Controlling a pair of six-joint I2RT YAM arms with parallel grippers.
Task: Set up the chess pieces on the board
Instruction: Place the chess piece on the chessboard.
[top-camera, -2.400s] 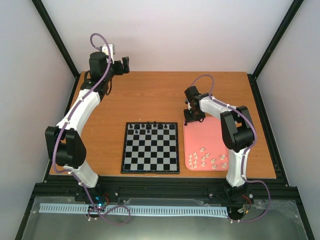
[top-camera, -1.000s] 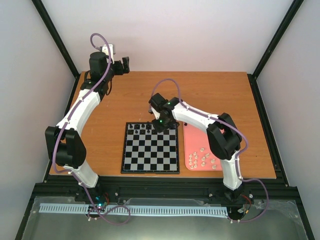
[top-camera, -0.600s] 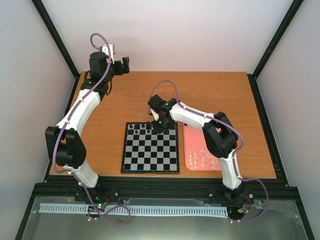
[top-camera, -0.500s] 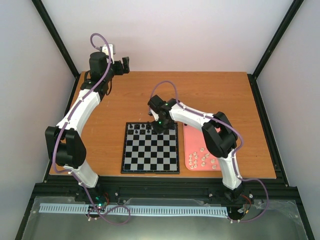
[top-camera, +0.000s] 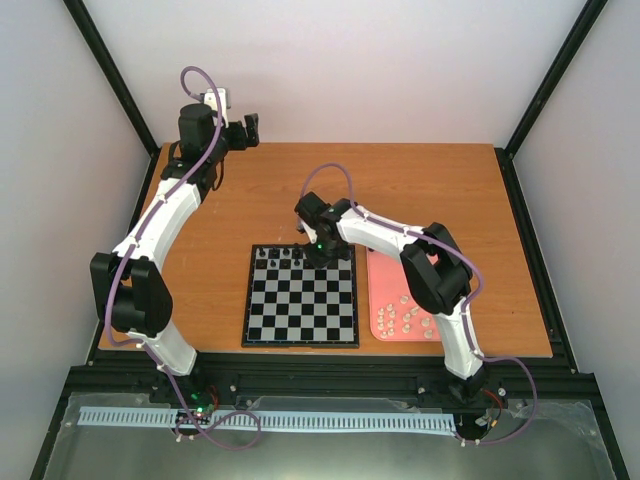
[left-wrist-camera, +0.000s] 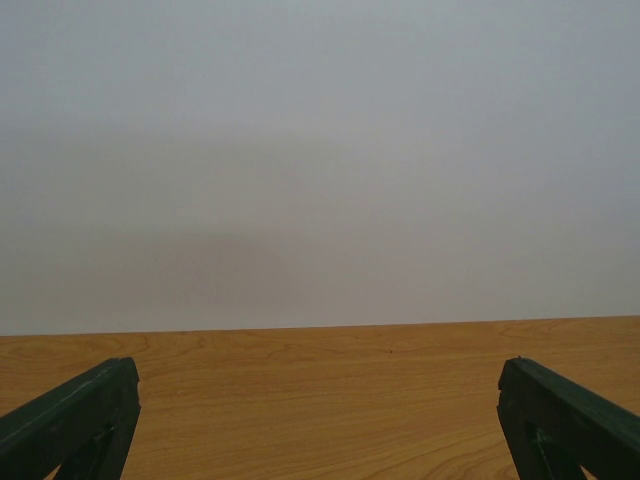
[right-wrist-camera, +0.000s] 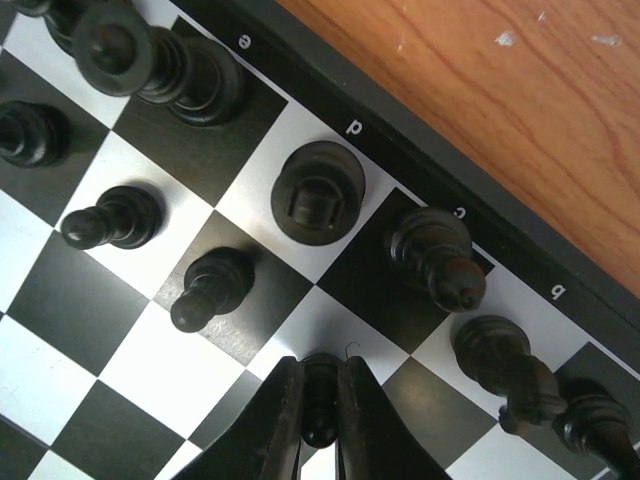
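The board (top-camera: 300, 312) lies at the table's front edge, with black chess pieces (top-camera: 288, 255) lined along its far edge. My right gripper (top-camera: 318, 250) is low over the board's far right part. In the right wrist view it (right-wrist-camera: 320, 432) is shut on a black pawn (right-wrist-camera: 320, 400), whose base is over a light square in the second row. Three pawns (right-wrist-camera: 205, 290) stand to its left. A rook (right-wrist-camera: 318, 190), bishop (right-wrist-camera: 436, 256) and knight (right-wrist-camera: 498, 358) stand in the back row. My left gripper (top-camera: 250, 128) hangs open at the far left, holding nothing (left-wrist-camera: 320, 420).
A pink tray (top-camera: 395, 272) to the right of the board holds several cream-white pieces (top-camera: 410, 318) near its front end. The board's black border (right-wrist-camera: 420, 130) carries file letters, with bare wooden table (right-wrist-camera: 520, 110) beyond it.
My right arm has swung from the pink tray to the board's far edge, then edged slightly left and lower with the pawn. The left arm has not moved.
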